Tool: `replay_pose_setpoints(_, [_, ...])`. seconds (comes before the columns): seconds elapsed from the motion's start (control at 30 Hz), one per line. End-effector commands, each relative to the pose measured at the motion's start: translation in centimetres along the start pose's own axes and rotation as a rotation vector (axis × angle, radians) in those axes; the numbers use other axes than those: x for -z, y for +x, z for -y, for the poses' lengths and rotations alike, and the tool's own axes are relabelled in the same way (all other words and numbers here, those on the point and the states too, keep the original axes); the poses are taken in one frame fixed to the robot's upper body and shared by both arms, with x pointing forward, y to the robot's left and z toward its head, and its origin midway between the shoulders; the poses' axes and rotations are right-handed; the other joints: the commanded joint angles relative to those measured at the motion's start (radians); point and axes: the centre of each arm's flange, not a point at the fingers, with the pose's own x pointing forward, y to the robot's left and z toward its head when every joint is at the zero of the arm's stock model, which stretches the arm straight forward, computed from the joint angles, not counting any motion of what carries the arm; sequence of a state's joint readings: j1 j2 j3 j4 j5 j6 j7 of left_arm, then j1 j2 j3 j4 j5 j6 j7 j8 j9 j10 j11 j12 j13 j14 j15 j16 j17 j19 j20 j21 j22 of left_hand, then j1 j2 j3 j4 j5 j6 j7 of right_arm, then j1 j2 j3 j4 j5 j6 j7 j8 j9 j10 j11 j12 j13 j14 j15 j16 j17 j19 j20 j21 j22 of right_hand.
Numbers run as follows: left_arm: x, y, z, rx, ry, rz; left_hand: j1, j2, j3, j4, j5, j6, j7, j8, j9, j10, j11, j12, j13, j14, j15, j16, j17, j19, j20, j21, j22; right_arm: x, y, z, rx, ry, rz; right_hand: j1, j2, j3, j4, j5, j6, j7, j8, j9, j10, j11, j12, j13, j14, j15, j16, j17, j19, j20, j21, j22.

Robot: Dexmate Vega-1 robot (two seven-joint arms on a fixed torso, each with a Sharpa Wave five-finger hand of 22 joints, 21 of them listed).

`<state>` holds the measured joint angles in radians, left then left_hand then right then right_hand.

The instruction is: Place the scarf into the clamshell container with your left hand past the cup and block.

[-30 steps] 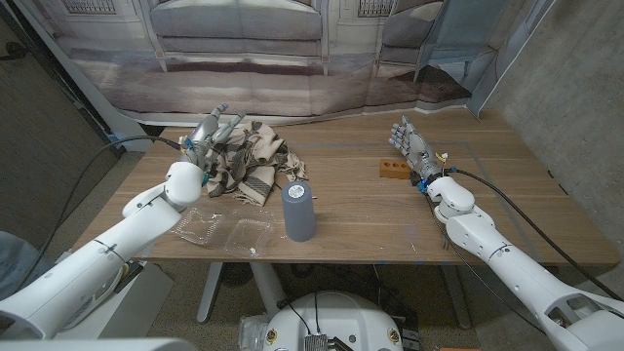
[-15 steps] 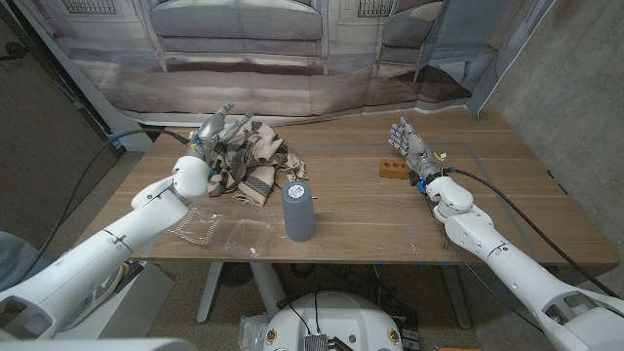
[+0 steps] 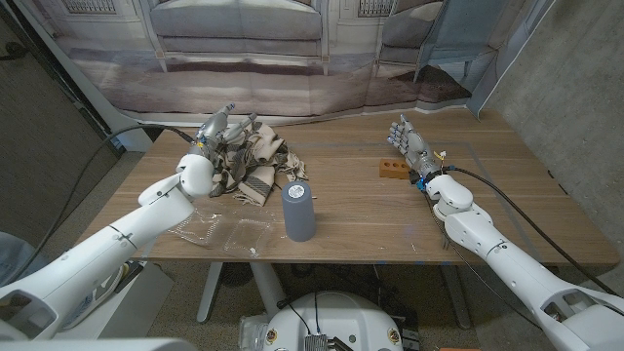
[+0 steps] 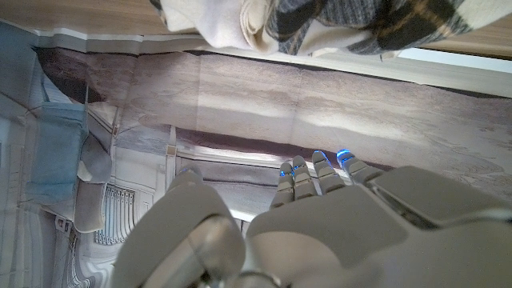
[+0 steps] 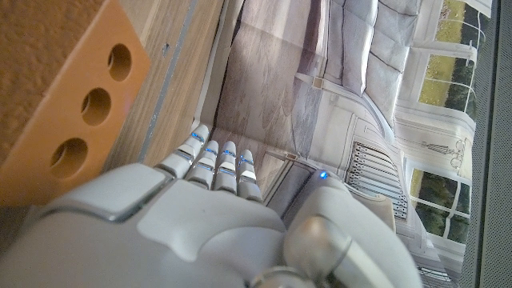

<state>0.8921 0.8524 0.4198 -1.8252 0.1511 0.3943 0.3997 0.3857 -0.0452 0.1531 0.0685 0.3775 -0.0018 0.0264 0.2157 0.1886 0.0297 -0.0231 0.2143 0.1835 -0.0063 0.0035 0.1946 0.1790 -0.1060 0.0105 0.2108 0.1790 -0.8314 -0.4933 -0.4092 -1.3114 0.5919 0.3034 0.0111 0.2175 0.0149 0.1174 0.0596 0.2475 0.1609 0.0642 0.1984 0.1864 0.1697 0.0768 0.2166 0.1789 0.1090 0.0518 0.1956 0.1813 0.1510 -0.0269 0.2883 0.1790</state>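
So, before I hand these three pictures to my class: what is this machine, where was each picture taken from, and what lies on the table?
It is a robot with two white arms, each ending in a hand. The wide picture comes from a camera on its head, looking down at a wooden table. The other two come from cameras on the wrists, looking along the palm of each hand, so they appear turned.

On the table lie a plaid scarf, a grey cup, an orange block with round holes, and a clear clamshell container, lying open near the front edge.

The left hand is at the scarf's far edge, fingers straight, gripping nothing. The right hand stands open just beside the block, holding nothing.
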Motion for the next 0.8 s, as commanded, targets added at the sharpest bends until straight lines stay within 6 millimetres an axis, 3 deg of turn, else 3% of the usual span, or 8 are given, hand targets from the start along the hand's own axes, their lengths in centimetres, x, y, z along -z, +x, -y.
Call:
replay_pose_setpoints(0.03, [-0.6,-0.3,0.4,-0.003,0.071,-0.019,0.016,0.001,0.0,-0.009,0.007,-0.004,0.005,-0.004,0.002,-0.001,0.001,-0.004,0.006,-0.004,0.003,-0.002,0.004,0.004,0.011,0.004,0.003,-0.1,-0.1,-0.1,-0.003,0.003,0.005,-0.004,-0.002,-0.004,-0.002,0.0,0.005,-0.004,-0.001,0.002,0.012,0.001,0.0,0.005,0.007,-0.001,-0.005,0.003,0.009,-0.002,-0.004,0.005])
replay_pose_setpoints(0.63, [-1.0,-0.2,1.5,0.038,0.105,-0.038,0.039,-0.013,-0.009,-0.024,0.013,-0.017,0.009,-0.012,0.003,-0.011,0.017,-0.01,0.007,-0.009,0.013,-0.005,0.004,0.038,0.081,0.008,0.001,-0.5,-0.2,-0.5,-0.019,0.001,0.01,-0.004,0.0,-0.006,-0.004,0.0,0.01,-0.006,0.0,0.002,0.019,0.002,0.001,0.004,0.01,0.0,-0.005,0.003,0.011,0.0,-0.009,0.005])
replay_pose_setpoints(0.67, [-1.0,-0.1,1.6,0.045,0.106,-0.046,0.041,-0.015,-0.01,-0.025,0.014,-0.018,0.009,-0.012,0.003,-0.011,0.019,-0.009,0.007,-0.007,0.019,-0.004,0.004,0.039,0.083,0.008,0.001,-0.5,-0.2,-0.5,-0.019,0.001,0.01,-0.004,0.0,-0.006,-0.004,0.0,0.01,-0.005,0.0,0.002,0.019,0.003,0.001,0.004,0.011,0.0,-0.005,0.003,0.012,0.001,-0.009,0.005])
replay_pose_setpoints(0.73, [-0.9,0.0,1.7,0.045,0.106,-0.046,0.053,-0.024,-0.016,-0.033,0.018,-0.016,0.008,-0.012,0.004,-0.012,0.047,-0.01,0.007,0.005,0.046,-0.001,0.003,0.063,0.111,0.011,0.0,-0.6,-0.4,-0.4,-0.016,0.001,0.01,-0.004,0.0,-0.006,-0.004,0.0,0.01,-0.005,0.0,0.002,0.019,0.002,0.001,0.004,0.011,0.0,-0.005,0.003,0.012,0.001,-0.01,0.005])
replay_pose_setpoints(0.8, [-1.0,0.1,1.7,0.047,0.111,-0.045,0.062,-0.029,-0.021,-0.038,0.022,-0.012,0.007,-0.011,0.004,-0.011,0.049,-0.01,0.006,0.022,0.08,0.002,0.003,0.088,0.134,0.015,-0.001,-0.6,-0.4,-0.4,-0.015,0.002,0.009,-0.004,0.0,-0.006,-0.004,0.0,0.01,-0.006,0.0,0.002,0.019,0.003,0.001,0.004,0.012,0.0,-0.005,0.003,0.012,0.001,-0.01,0.005])
